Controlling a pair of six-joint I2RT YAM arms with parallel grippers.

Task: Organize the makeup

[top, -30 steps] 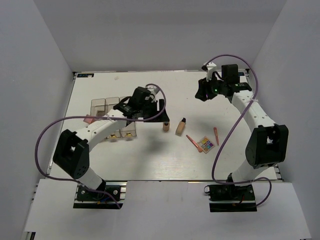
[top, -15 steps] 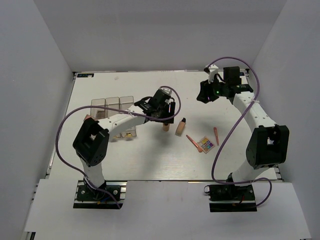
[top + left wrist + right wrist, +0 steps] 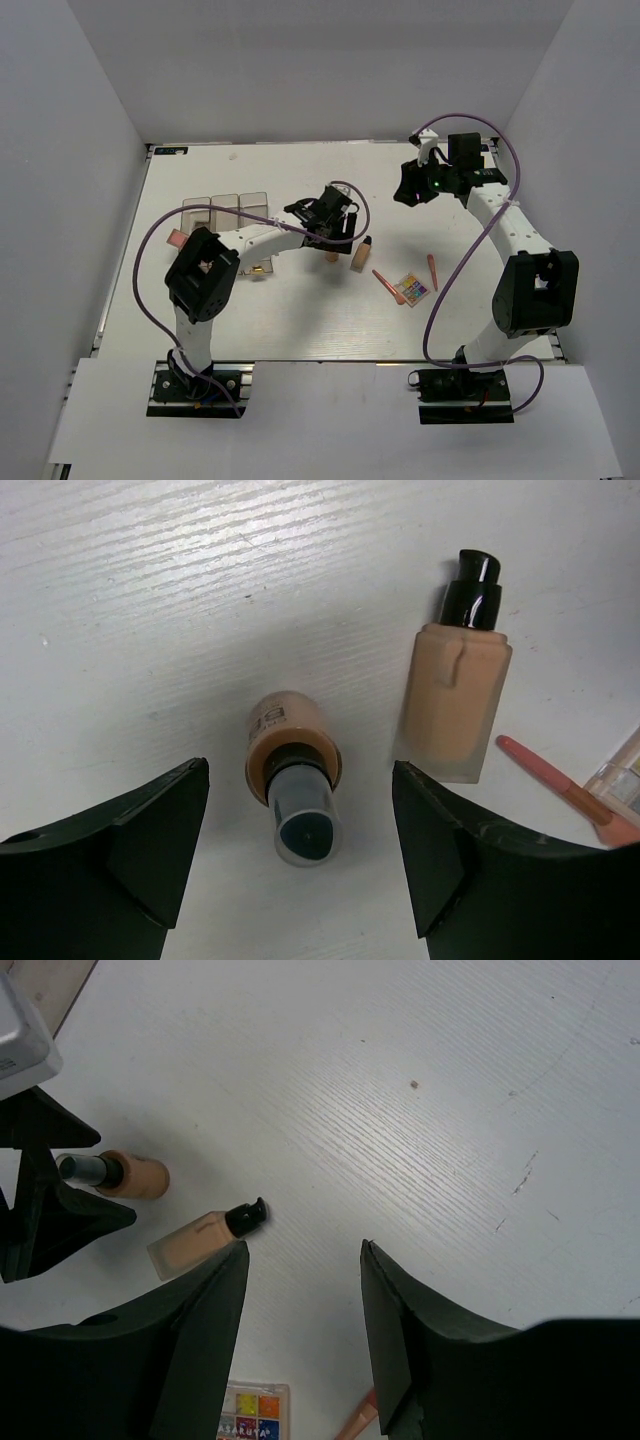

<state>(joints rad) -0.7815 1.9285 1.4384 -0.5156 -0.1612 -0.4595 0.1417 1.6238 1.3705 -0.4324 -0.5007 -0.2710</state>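
Observation:
A round tan foundation bottle [image 3: 293,748] with a clear cap stands upright, with my open left gripper [image 3: 300,865] right above it and a finger on each side, not touching. From above, the gripper [image 3: 334,232] hovers over this bottle [image 3: 331,256]. A square beige foundation bottle [image 3: 456,705] with a black cap lies to its right [image 3: 360,256]. Two pink-red makeup brushes and a multicolour palette [image 3: 412,289] lie further right. My right gripper [image 3: 409,187] is open and empty, high over the table's back right [image 3: 305,1260].
The clear compartment box [image 3: 225,207] sits left of centre, partly under my left arm. A small pink item [image 3: 178,238] lies at its left side. The right wrist view also shows both bottles [image 3: 130,1174] [image 3: 195,1240] and the palette [image 3: 255,1412].
My left gripper has lowered towards the upright round bottle, still open. My right gripper has barely moved.

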